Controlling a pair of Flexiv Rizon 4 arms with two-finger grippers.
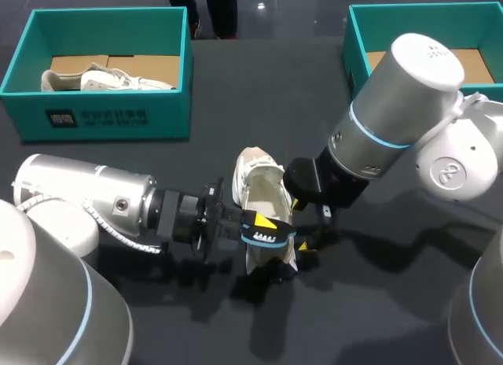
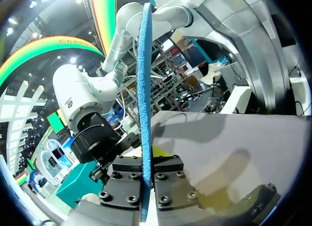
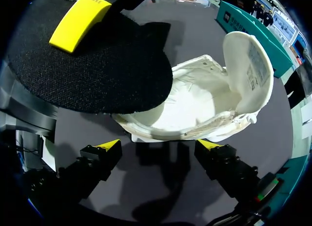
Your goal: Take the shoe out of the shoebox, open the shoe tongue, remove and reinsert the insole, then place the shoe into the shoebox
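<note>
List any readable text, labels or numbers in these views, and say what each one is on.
No text is legible enough to quote.
Left-hand shoebox, front wall: dark patch plus a line of white print, too small to read.
Shoe tongue, inner side: printed label, blurred.
Yellow fingertip above the insole: small dark marks, unreadable.

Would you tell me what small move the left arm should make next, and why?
Probably ease the insole down into the shoe: the left gripper is shut on it, and it hangs over the shoe's opening, tongue folded back.
</note>
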